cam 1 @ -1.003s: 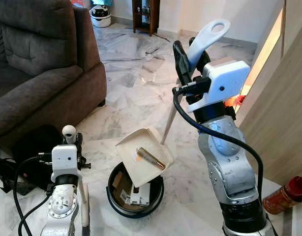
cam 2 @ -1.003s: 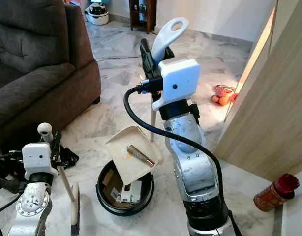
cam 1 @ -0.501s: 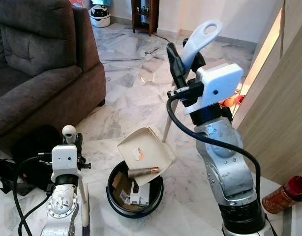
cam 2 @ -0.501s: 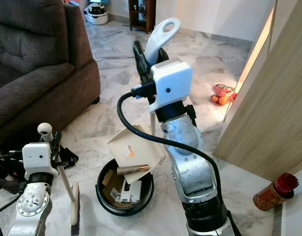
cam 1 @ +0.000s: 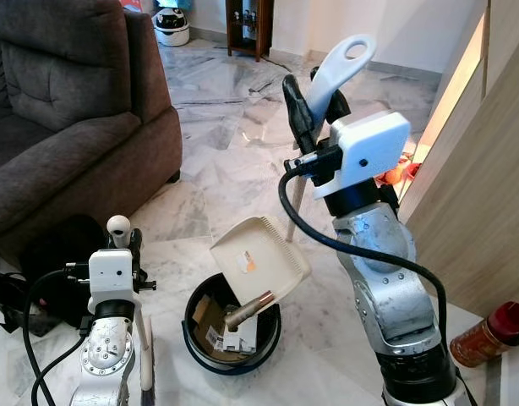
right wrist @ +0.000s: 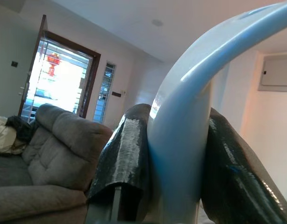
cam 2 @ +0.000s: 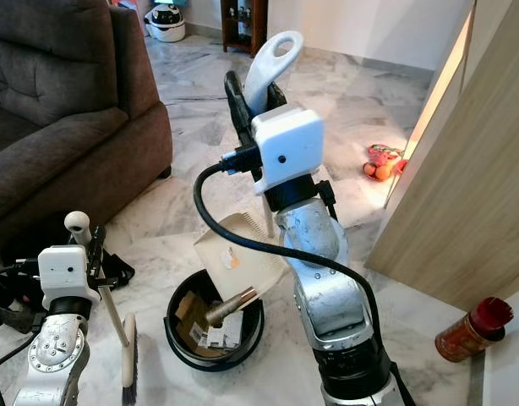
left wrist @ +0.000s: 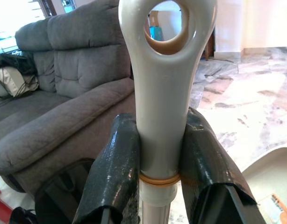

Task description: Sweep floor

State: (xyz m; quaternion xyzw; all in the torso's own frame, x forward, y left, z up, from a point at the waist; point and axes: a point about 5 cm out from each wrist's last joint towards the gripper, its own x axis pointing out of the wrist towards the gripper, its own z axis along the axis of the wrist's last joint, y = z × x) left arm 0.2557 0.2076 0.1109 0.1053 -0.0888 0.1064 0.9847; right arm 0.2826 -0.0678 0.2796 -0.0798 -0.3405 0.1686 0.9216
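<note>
Bright daylight pours from the window (right wrist: 59, 88), glaring on the marble floor (cam 1: 234, 127); close wrist views look soft.

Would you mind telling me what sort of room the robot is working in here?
Most likely a home living room: a grey fabric sofa stands on a polished marble floor, with a wooden cabinet by the far wall.

We could not see the upper part of the cream long-handled dustpan's (cam 1: 258, 269) pole, hidden behind the white camera housing on the silver right arm (cam 1: 367, 150). The pan covered the far rim of the round black waste bin (cam 1: 198, 338). The red-capped brown jar (cam 1: 489, 335) and the grey fabric sofa (cam 1: 65, 118) were cut by picture edges. The small orange toy (cam 2: 379, 162) was too small to identify.
</note>
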